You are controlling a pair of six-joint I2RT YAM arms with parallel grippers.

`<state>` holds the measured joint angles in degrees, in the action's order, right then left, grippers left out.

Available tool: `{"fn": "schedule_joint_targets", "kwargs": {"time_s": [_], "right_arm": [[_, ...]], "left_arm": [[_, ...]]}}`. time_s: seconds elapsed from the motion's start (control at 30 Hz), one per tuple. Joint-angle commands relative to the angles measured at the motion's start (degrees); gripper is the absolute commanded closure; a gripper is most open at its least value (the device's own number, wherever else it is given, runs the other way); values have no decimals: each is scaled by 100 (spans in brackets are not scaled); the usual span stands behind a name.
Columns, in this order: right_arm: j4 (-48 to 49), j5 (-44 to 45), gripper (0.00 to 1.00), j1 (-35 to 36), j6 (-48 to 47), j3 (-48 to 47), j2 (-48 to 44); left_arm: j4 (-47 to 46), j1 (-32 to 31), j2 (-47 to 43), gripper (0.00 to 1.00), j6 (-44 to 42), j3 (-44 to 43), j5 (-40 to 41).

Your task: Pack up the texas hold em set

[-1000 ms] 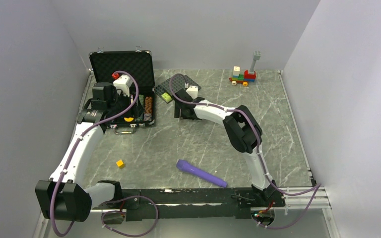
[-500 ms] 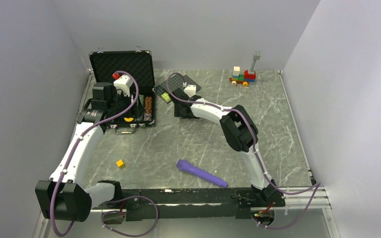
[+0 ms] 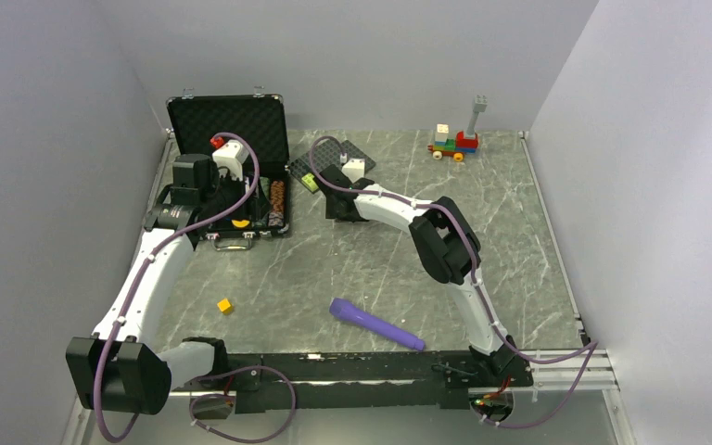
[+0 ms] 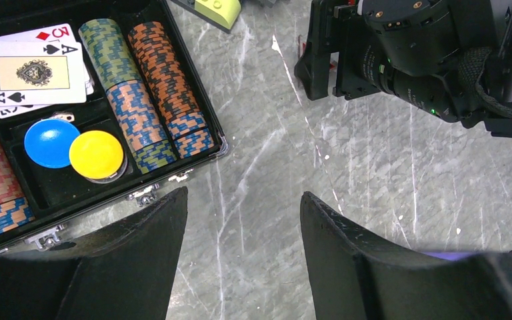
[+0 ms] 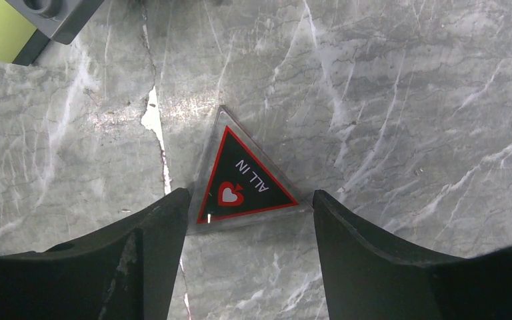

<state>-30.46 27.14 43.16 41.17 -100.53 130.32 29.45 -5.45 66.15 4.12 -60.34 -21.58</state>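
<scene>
My right fingers (image 5: 140, 267) have just closed on the triangle. The black triangle with the red border (image 5: 247, 183) lies flat on the bench (image 5: 407, 100) between them, one corner at one tip and another at the other tip. It looks thin and slick, so I judge I should keep both tips down on the stone and the grip steady so its edges wedge rather than skid. My left fingers (image 4: 347, 260), wide apart and empty, hover near the front corner of the case (image 3: 227, 120). Farther off, the case lies open with chip stacks (image 4: 167, 87), cards (image 4: 33, 70) and discs (image 4: 97, 155) seated inside.
</scene>
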Motion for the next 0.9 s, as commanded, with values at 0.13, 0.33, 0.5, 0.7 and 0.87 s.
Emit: {"fn": "schedule_joint_targets", "kwargs": {"time_s": [0.13,0.33,0.5,0.7,0.87], "right_arm": [[430,-394,47,26,-300,521,-266],[1161,-678,53,27,-583,1150,-830],[1498,-809,55,40,-792,1716,-1276],[2024,-947,57,113,-1022,2504,-1872],[2586,-1027,58,247,-1229,3131,-2430]], "left_arm": [[-183,-17,22,33,82,-28,-195],[-243,-17,161,33,164,-9,-399],[-344,-17,325,33,322,34,-703],[-604,-17,700,33,660,126,-1366],[-844,-33,998,34,957,208,-1854]]}}
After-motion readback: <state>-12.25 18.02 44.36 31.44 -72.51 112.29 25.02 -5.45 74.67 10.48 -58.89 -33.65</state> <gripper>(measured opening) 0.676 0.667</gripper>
